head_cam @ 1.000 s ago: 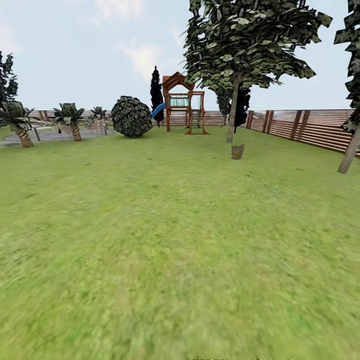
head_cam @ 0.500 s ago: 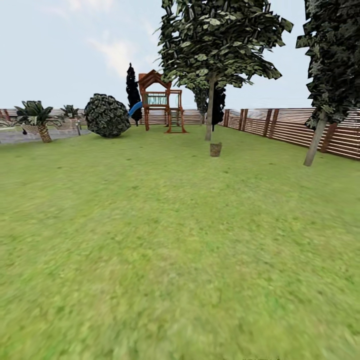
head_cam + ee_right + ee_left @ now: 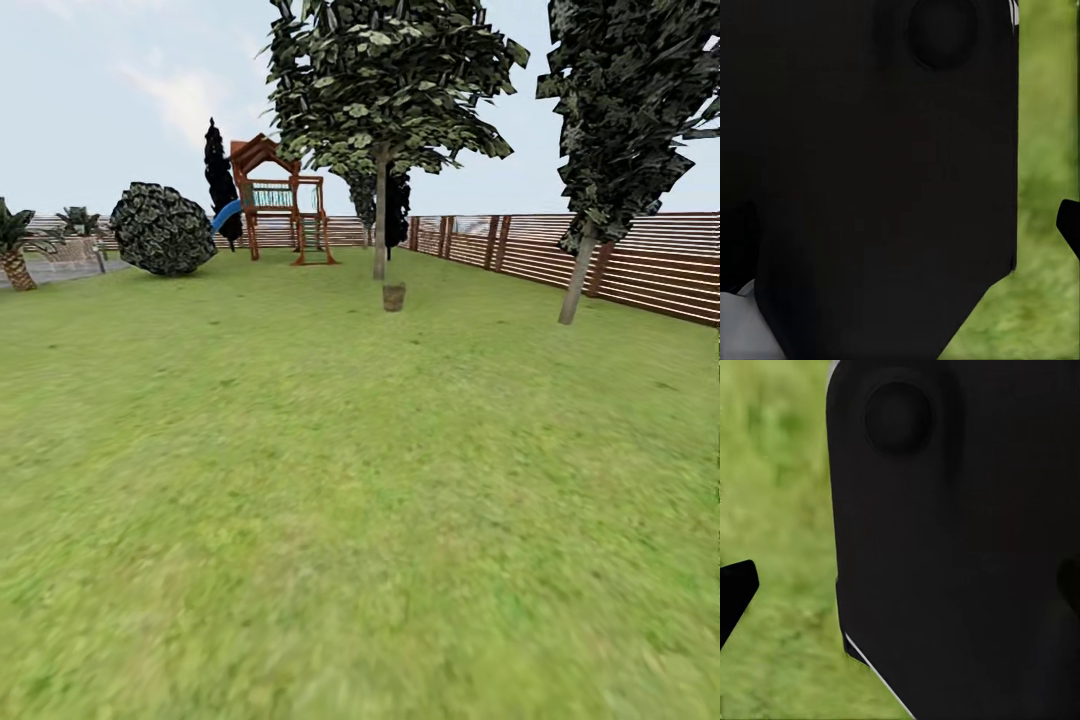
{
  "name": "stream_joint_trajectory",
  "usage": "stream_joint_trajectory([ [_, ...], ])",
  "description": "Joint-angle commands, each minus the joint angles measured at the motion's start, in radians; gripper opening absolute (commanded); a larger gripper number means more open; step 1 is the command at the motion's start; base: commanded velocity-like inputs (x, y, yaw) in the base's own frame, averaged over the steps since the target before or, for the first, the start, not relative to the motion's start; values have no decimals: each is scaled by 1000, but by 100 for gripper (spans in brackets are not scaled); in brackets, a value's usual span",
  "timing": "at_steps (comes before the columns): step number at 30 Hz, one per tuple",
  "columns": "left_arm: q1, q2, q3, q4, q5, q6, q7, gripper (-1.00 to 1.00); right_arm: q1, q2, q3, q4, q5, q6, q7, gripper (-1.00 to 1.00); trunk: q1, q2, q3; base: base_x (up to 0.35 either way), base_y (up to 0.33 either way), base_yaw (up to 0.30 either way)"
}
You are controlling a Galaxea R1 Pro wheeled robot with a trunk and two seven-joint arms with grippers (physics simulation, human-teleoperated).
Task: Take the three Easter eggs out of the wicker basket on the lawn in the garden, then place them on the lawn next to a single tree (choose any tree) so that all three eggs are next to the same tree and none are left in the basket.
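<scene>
- Since the earlier head pictures the whole scene has slid leftward, so the camera has turned right; nothing in the garden itself has moved.
- The basket (image 3: 394, 297) stands far off on the lawn (image 3: 330, 500), just in front of the foot of a tree (image 3: 380, 215) with a pale trunk and speckled foliage.
- The eggs are too far away to make out.
- A second tree (image 3: 578, 275) now stands fuller at the right, near the slatted fence (image 3: 640, 262).
- Behind, at the left, are a round bush (image 3: 163, 229), a wooden playset (image 3: 275, 205) and a palm (image 3: 14, 255).
- In both wrist views a large black body blocks most of the sight, with blurred grass beside it.
- A dark tip shows at each view's edge, but I cannot tell whether either gripper is spread or pressed together, or whether it holds anything.
</scene>
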Motion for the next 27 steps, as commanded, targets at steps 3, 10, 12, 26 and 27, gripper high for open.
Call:
stream_joint_trajectory([
  [3, -1, 1, -1, -5, -1, -13, 0, 100, 0, 0, -8, -1, -2, -1, 3, 100, 1, 0, -1, 318, -13, -38],
  [10, -1, 3, -3, -16, -1, -86, 1, 100, 0, 0, -7, -1, -2, -1, 3, 100, 1, 0, -1, 327, -4, -12],
  [12, -1, 5, -3, -17, 0, -112, 2, 100, 0, 0, -7, -2, -2, -1, 3, 100, 1, 0, -1, 333, -1, -3],
  [26, -1, 0, 2, -18, 1, -234, 2, 100, 0, 1, -6, -2, -2, 0, 3, 100, 1, 0, -1, 336, 0, -1],
  [27, -1, -1, 3, -18, 2, -240, 2, 100, 0, 0, -6, -2, -2, 0, 3, 100, 1, 0, -1, 337, 0, 0],
])
